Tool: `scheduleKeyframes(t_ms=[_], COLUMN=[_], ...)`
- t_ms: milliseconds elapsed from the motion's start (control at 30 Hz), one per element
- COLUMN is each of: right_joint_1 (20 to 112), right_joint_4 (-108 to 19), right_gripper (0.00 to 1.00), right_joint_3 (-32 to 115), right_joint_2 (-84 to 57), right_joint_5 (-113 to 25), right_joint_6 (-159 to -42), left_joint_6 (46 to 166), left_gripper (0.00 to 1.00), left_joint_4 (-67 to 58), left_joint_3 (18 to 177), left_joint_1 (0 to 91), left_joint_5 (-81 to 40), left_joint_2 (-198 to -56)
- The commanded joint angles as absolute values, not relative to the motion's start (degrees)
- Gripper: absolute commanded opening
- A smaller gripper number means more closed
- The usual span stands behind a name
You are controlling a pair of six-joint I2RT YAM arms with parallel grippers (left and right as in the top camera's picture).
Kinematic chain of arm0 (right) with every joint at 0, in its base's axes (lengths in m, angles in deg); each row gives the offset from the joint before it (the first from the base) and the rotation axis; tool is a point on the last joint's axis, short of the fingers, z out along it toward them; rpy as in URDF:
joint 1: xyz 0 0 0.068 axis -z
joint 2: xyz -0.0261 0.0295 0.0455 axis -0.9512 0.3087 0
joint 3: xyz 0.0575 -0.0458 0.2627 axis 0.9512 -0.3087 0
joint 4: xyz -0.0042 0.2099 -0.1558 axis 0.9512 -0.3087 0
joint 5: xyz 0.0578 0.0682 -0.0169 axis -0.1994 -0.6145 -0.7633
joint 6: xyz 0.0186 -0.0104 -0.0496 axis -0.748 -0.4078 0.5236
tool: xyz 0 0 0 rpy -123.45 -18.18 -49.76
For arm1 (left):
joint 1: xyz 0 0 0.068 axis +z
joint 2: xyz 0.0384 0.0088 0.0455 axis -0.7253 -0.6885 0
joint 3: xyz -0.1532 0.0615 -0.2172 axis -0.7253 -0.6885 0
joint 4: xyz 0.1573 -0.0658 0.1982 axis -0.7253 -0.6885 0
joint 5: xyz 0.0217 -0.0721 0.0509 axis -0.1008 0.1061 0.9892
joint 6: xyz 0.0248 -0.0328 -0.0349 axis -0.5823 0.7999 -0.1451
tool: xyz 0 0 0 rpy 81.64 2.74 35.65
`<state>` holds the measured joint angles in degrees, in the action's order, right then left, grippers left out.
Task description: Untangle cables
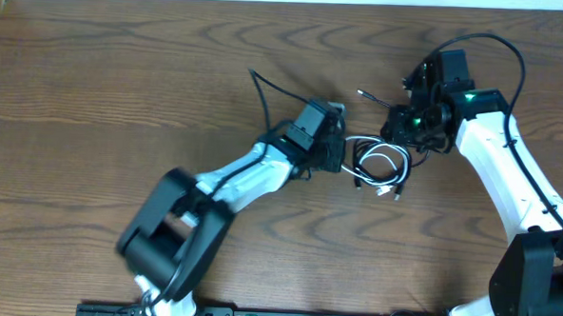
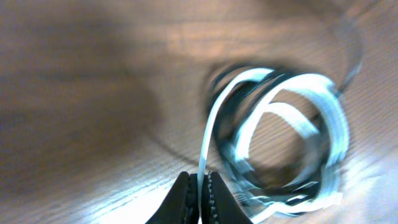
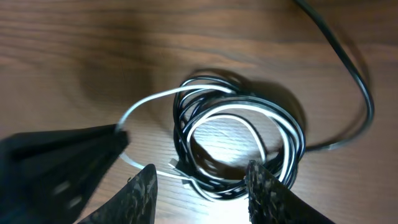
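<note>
Left gripper (image 2: 199,190) pinching the white cable (image 2: 209,118) tight, black cable (image 3: 178,124) looped with it (a messy coil) on the brown table (image 1: 123,75), right gripper (image 3: 204,186) half open, above the coil.

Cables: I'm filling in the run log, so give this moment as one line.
left gripper: shut on white cable | right gripper: open, above both cables | black cable: coiled together with white
</note>
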<state>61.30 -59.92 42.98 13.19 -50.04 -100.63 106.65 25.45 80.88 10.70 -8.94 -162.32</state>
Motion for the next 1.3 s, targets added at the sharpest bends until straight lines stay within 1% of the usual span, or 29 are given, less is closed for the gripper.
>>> scheduleKeyframes(t_ms=[0,67,100,167,267,333,367,400,467,600,733,867,967,1033,1100,1200,1233,1267], right_joint_1=[59.4,58.8,58.5,58.4,58.4,58.4,58.4,58.4,58.4,58.4,58.4,58.6,59.7,60.6,61.5,62.3,62.4,62.5], right_joint_4=[-59.2,-58.8,-58.5,-57.6,-56.1,-55.6,-55.2,-55.2,-55.9,-56.3,-54.9,-50.4,-50.3,-50.4,-49.6,-47.3,-46.5,-45.3], right_gripper=[0.42,0.41,0.38,0.39,0.46,0.49,0.58,0.72,0.75,0.75,0.74,0.71,0.7,0.67,0.68,0.67,0.68,0.71], right_joint_3=[42.7,42.7,42.7,42.7,42.7,42.7,42.7,42.7,42.7,42.5,40.8,37.7,37.0,36.6,36.6,36.6,36.6,36.6], right_joint_2=[15.4,17.1,17.9,18.6,18.9,18.9,18.9,19.2,19.9,21.7,23.7,26.3,27.7,28.4,28.4,26.7,25.9,24.1], right_joint_5=[-52.4,-53.7,-55.7,-58.6,-60.7,-60.7,-60.6,-60.4,-60.0,-58.9,-55.5,-52.4,-51.0,-51.4,-56.2,-69.8,-73.9,-79.7], right_joint_6=[-100.7,-100.7,-100.7,-100.4,-100.3,-100.3,-100.5,-101.2,-101.4,-101.4,-101.4,-103.6,-103.5,-103.5,-101.9,-95.8,-93.6,-91.6], left_joint_6=[107.0,107.3,108.8,110.6,112.4,112.6,114.1,116.9,119.2,123.2,126.0,127.2,127.2,127.2,127.2,127.4,127.4,127.4], left_gripper=[0.07,0.07,0.07,0.07,0.08,0.07,0.07,0.08,0.08,0.07,0.07,0.07,0.07,0.07,0.07,0.08,0.08,0.07], left_joint_4=[24.1,23.9,24.0,24.0,25.3,26.2,26.7,27.7,28.8,30.9,32.9,35.9,36.4,36.4,36.1,36.2,36.2,36.4], left_joint_3=[83.9,83.9,83.9,83.9,83.9,83.9,83.9,83.9,83.9,83.9,83.9,83.9,83.9,83.9,83.9,83.9,83.9,83.9], left_joint_1=[12.8,13.1,13.1,13.1,13.1,13.1,13.1,13.5,14.5,17.4,18.9,19.1,20.7,22.6,24.7,25.1,25.1,25.1], left_joint_5=[-9.6,-12.2,-13.1,-13.1,-13.4,-14.6,-15.1,-16.5,-18.9,-23.7,-25.7,-25.6,-25.6,-25.7,-26.3,-26.5,-26.5,-26.5], left_joint_2=[-153.0,-150.9,-149.8,-148.7,-147.1,-146.6,-146.3,-145.8,-145.3,-144.0,-142.1,-139.8,-137.6,-136.1,-135.0,-135.0,-135.0,-135.0])
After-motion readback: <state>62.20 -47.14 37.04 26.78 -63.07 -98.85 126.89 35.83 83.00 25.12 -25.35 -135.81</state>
